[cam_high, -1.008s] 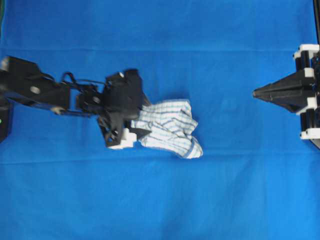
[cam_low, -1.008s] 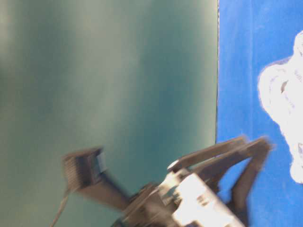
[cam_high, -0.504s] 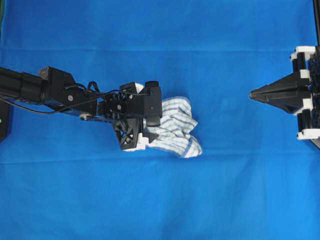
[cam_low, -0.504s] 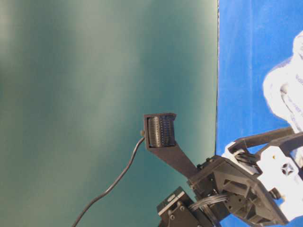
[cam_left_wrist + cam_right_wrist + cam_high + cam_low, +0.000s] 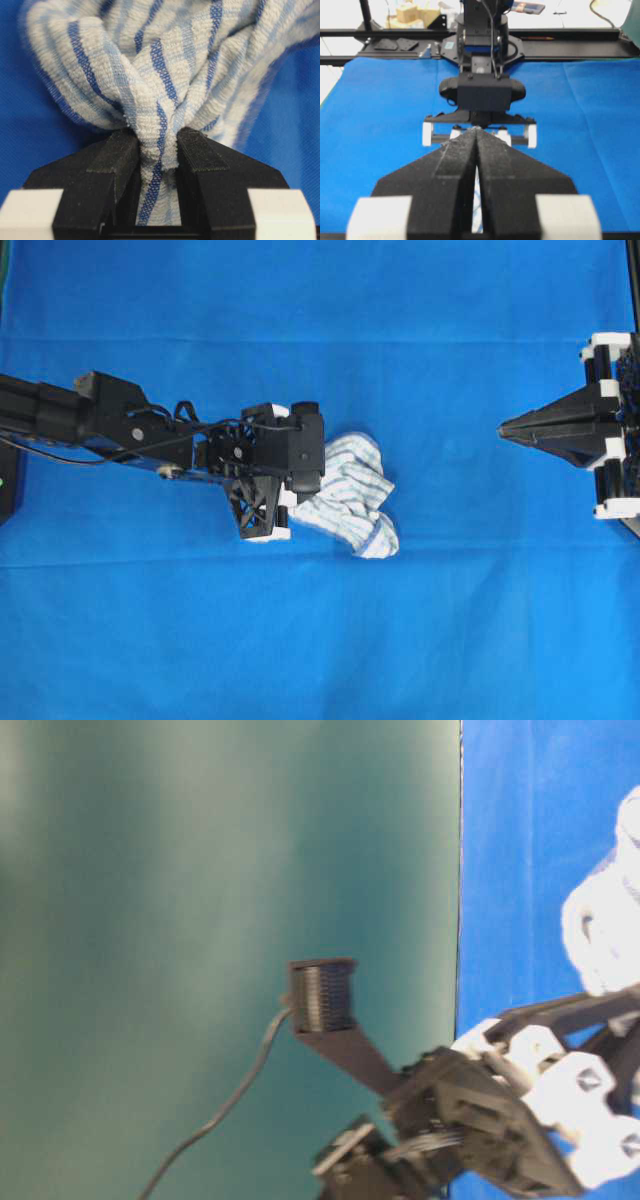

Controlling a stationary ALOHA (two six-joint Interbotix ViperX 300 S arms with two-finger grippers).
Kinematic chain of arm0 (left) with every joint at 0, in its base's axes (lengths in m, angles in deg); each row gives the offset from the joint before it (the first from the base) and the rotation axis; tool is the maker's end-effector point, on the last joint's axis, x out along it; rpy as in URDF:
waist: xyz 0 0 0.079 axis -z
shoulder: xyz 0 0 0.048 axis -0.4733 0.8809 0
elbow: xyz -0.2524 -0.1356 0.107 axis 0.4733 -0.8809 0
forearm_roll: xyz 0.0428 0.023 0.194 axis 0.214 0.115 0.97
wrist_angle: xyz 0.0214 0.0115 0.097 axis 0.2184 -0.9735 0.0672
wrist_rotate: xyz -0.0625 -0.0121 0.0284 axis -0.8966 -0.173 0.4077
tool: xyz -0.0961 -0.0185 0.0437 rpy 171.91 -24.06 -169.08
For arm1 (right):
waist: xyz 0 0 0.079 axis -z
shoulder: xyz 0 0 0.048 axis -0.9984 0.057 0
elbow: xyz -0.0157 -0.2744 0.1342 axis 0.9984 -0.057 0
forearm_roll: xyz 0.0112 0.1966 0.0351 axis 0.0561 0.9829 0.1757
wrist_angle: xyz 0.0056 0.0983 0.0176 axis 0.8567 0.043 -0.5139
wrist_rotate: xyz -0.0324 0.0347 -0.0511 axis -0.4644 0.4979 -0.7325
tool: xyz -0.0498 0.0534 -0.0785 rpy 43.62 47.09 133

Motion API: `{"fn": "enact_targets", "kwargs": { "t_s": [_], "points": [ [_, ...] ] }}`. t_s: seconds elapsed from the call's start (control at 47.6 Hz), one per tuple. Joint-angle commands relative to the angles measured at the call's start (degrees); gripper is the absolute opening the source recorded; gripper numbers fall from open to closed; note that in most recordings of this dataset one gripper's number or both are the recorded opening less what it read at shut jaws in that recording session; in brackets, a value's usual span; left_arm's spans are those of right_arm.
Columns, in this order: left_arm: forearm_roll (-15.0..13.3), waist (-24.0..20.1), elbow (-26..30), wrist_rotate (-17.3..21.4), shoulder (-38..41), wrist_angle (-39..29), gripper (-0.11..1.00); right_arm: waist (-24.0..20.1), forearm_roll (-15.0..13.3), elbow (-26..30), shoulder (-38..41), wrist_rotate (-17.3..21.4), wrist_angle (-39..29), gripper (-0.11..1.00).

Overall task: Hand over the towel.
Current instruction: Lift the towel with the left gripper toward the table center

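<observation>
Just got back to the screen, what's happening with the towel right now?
The left gripper has its fingers pinched on a fold of the striped towel, which lies bunched on the blue tablecloth near the middle. The towel does not look lifted yet. The right gripper waits shut at the right edge, well clear of the cloth and pointing toward it. No handover has happened so far.

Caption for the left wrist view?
Left gripper jaws pinching a fold of the striped towel above the blue tablecloth.
</observation>
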Motion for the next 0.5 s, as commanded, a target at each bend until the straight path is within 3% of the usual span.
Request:
{"fn": "enact_targets", "kwargs": {
  "t_s": [0.0,0.231,0.483],
  "points": [
    [-0.1,-0.2,0.5,-0.1,-5.9,0.3,0.13,0.0,0.0,1.0,0.3,-0.1,0.2,0.00],
    [-0.1,-0.2,-0.7,-0.2,-17.9,1.3,0.13,0.0,0.1,1.0,0.3,-0.1,0.4,0.00],
    [-0.1,0.3,-4.8,-0.3,-26.9,7.3,0.13,0.0,0.1,1.0,0.3,-0.1,0.8,0.00]
  ]
}}
